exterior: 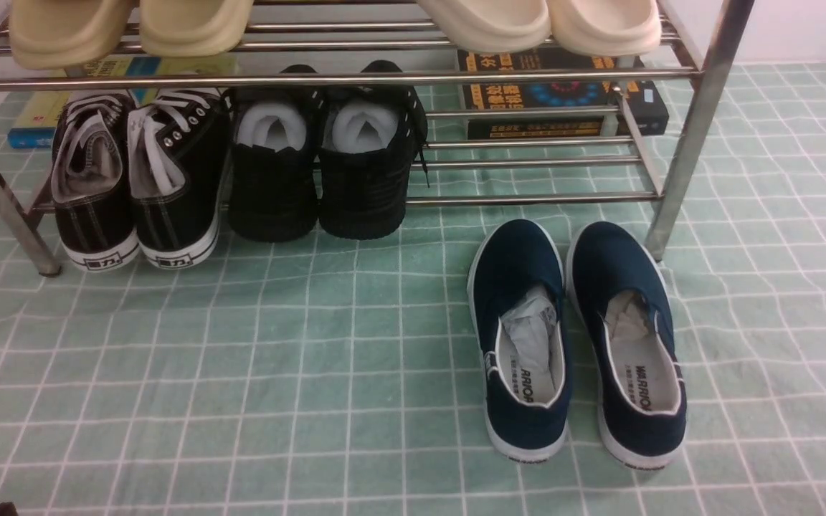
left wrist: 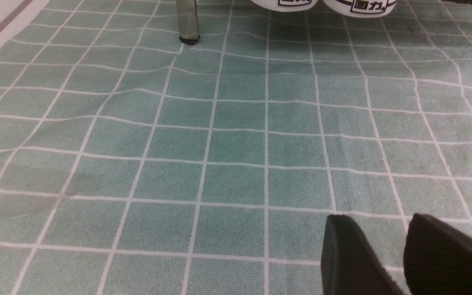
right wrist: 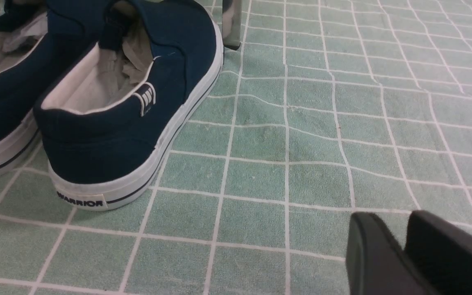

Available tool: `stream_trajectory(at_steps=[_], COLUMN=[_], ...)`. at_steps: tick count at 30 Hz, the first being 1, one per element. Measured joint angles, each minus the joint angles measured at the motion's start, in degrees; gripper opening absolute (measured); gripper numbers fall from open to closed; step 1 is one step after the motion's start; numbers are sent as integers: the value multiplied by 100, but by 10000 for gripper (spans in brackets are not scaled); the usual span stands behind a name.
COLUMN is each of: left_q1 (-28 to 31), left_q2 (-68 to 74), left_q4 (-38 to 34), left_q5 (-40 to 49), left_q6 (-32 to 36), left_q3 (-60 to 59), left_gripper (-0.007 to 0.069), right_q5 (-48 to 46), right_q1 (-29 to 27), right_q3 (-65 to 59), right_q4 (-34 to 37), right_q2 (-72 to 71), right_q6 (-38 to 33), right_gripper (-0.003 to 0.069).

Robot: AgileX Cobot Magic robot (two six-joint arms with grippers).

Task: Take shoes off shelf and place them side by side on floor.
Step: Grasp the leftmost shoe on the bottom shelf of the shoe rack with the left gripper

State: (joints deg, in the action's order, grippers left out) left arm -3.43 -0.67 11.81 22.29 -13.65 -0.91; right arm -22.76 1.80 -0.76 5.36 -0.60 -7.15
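Note:
The black canvas sneakers, one beside the other, stand heels outward at the left end of the shelf's lower tier. Their white heel soles show at the far edge of the left wrist view. My left gripper hovers low over the green grid floor, well short of them, slightly open and empty. Over bare floor beside the navy slip-ons, my right gripper has its fingers nearly together and holds nothing. Neither gripper shows clearly in the front view.
All-black shoes with white stuffing stand next to the sneakers. Navy slip-ons lie on the floor at the right, by a shelf leg. Beige slippers sit on the top tier, with books behind. Another leg stands left of the sneakers.

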Motion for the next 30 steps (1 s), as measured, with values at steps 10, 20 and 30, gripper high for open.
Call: stream_trajectory(at_steps=[10,20,30], left_q1=[0,0,0], left_q2=[0,0,0], left_q4=[0,-12,-2517], left_q5=[0,0,-64], left_q6=[0,-20,-2307], left_q3=[0,0,-10], left_gripper=[242,242,242], right_q5=[0,0,0], right_q1=[0,0,0], right_q3=[0,0,0], right_q4=[0,0,0], right_q2=[0,0,0], right_q6=[0,0,0], right_gripper=[165,176,190])
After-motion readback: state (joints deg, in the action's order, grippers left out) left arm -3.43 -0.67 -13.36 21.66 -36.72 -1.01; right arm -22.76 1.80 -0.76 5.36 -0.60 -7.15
